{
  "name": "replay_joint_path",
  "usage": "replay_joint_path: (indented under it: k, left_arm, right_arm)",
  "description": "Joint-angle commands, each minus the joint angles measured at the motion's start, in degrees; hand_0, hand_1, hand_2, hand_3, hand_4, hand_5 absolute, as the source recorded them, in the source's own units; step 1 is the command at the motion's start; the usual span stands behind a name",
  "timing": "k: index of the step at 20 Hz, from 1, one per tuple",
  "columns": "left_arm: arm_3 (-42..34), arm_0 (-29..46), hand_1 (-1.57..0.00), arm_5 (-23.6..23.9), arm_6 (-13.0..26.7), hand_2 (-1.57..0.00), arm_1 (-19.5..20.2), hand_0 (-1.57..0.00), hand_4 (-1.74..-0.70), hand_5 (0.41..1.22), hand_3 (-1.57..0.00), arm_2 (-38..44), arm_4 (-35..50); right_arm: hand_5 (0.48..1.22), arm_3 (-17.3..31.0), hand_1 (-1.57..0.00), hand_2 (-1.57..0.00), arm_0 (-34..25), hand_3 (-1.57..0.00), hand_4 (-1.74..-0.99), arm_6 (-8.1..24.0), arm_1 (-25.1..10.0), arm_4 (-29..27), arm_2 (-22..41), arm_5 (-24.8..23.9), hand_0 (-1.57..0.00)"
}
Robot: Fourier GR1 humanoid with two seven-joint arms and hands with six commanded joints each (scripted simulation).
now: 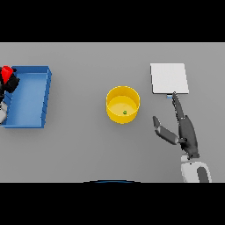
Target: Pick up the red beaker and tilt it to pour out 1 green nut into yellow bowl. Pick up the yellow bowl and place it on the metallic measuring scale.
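the yellow bowl (123, 104) sits mid-table with one green nut (125, 112) inside. the right hand (184, 129) lies to its right, apart from it, fingers straight, thumb spread toward the bowl, fingertips reaching the near edge of the metallic scale (169, 78). far left, the left hand (8, 84) grips the red beaker (6, 71) over the blue tray (30, 96).

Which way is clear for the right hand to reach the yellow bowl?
Bare table lies between the yellow bowl and the right hand, and all along the near edge. The metallic scale sits just past the right fingertips. The left is crowded: blue tray, left hand holding the red beaker.
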Motion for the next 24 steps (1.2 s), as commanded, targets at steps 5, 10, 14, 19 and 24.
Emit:
replay_joint_path:
  k: [5,10,14,19,24]
  left_arm:
    - [-4.82,0.84,-0.94,-9.13,0.07,-0.96,3.89,-1.17,-1.12,0.778,-0.9,-3.2,5.47]
    - [-7.4,1.06,-0.31,-15.32,-0.06,-0.31,6.28,-0.38,-0.85,0.698,-0.3,-3.73,9.03]
    - [-7.16,1.02,-0.13,-15.11,-1.47,-0.13,6.15,-0.16,-0.8,0.678,-0.12,-3.08,9.45]
    - [-6.1,0.3,-0.04,-13.67,-4.62,-0.04,5.06,-0.05,-0.79,0.671,-0.04,-1.41,10.16]
    - [-6.05,0.24,-0.01,-13.07,-4.61,-0.01,4.16,-0.02,-0.78,0.7,-0.01,-1.84,10.01]
  right_arm:
    - [0.664,-0.67,0.0,0.0,1.57,0.0,-1.187,-0.98,-0.14,-0.09,0.07,0.08,0.0]
    - [0.667,-0.63,0.0,0.0,1.76,0.0,-1.187,-0.55,-0.49,-0.14,-0.12,0.14,0.0]
    - [0.663,-1.35,0.0,0.0,1.9,0.0,-1.187,0.47,-0.22,0.67,0.47,-0.09,0.0]
    - [0.662,-1.59,0.0,0.0,0.84,0.0,-1.198,3.26,-1.2,4.66,1.66,-1.13,0.0]
    - [0.709,-0.37,0.0,0.0,-6.2,0.0,-1.221,2.8,-6.04,7.45,4.72,4.96,0.0]
